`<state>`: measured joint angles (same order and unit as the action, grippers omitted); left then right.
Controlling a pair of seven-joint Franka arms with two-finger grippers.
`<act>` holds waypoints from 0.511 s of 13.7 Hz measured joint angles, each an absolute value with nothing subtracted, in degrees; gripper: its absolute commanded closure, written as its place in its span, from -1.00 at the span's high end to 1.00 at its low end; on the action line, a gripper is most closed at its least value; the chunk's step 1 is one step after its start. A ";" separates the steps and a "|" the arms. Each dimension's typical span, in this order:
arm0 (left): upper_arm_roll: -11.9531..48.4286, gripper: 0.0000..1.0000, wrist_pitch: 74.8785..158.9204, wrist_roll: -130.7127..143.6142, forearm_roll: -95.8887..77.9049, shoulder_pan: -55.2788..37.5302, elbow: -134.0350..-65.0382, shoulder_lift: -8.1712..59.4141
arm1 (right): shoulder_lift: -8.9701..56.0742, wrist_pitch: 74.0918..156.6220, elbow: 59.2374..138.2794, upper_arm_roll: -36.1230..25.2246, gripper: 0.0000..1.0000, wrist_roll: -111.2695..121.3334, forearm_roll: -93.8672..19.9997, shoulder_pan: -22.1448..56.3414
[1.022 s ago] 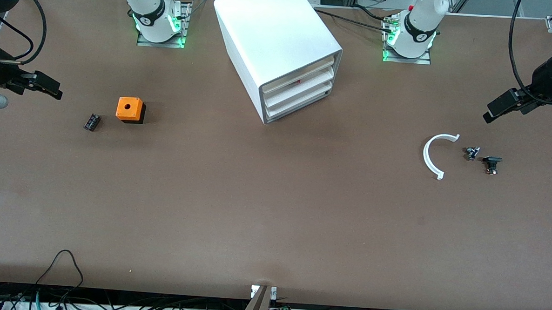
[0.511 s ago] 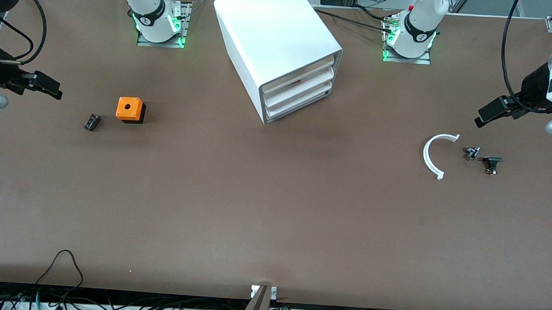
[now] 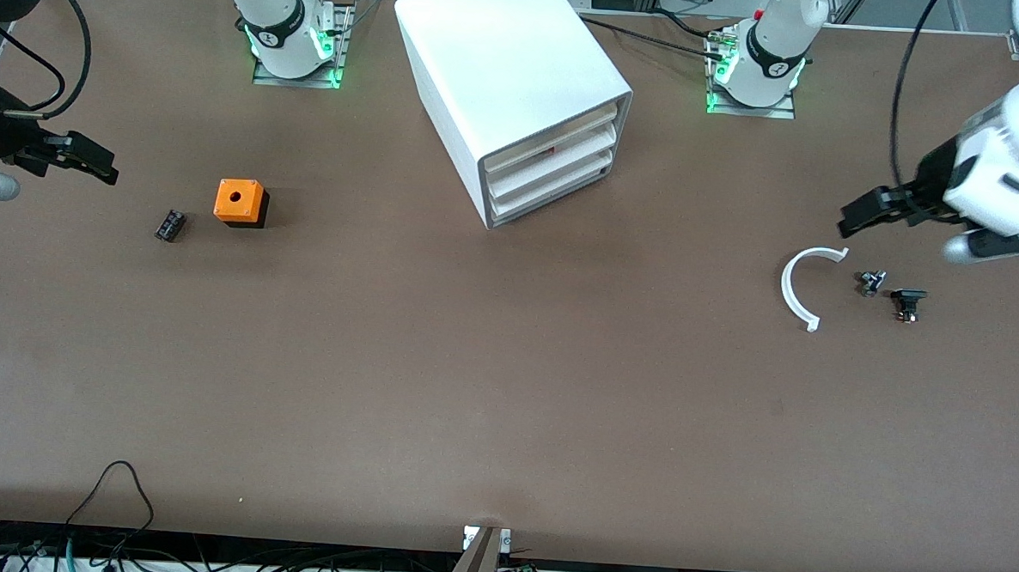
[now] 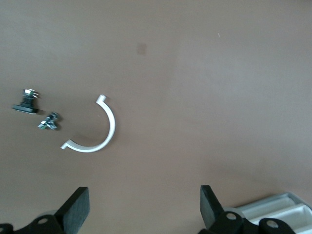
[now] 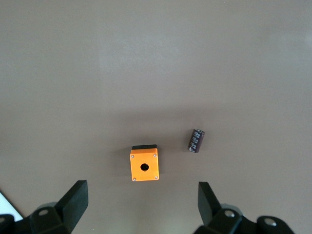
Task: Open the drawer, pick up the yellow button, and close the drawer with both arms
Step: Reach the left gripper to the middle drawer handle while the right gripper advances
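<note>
The white cabinet point(image 3: 519, 71) stands midway between the two arm bases, and a corner of it shows in the left wrist view point(image 4: 280, 207). Its three drawers are pushed in, with the top drawer point(image 3: 559, 132) uppermost. The button is hidden. Only a tiny reddish speck point(image 3: 552, 151) shows at the gap under the top drawer. My left gripper point(image 3: 852, 222) hangs open and holds nothing; it is over the table beside a white ring, and its jaws stand wide apart in its wrist view point(image 4: 143, 207). My right gripper point(image 3: 98, 167), also open and holding nothing, waits over the right arm's end of the table point(image 5: 141, 202).
An orange cube with a hole point(image 3: 240, 202) and a small black cylinder point(image 3: 170, 225) lie toward the right arm's end. A white C-shaped ring point(image 3: 798, 286) and two small dark parts point(image 3: 872, 282) point(image 3: 908, 302) lie toward the left arm's end. Cables hang at the table's front edge.
The left arm has swung in from the table's end toward the cabinet, and its gripper now hangs close to the white ring. The right gripper has barely moved. Both stay open.
</note>
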<state>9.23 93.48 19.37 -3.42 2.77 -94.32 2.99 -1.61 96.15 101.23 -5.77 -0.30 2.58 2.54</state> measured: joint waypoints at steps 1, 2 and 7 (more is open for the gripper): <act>9.84 1.00 92.92 19.47 -3.45 2.64 -94.28 3.84 | -1.62 96.15 101.23 -5.77 1.00 -0.30 2.58 2.55; 10.13 1.00 92.28 19.47 -3.47 2.56 -94.30 4.40 | -1.63 96.12 101.23 -5.77 1.00 -0.30 2.54 2.55; 12.10 1.00 87.41 16.18 -12.55 2.16 -95.11 8.35 | -1.52 95.36 101.24 -5.64 1.00 -0.22 2.44 3.41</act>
<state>12.10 87.41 16.18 -12.55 2.16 -95.11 8.35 -1.52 95.36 101.24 -5.64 -0.22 2.44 3.41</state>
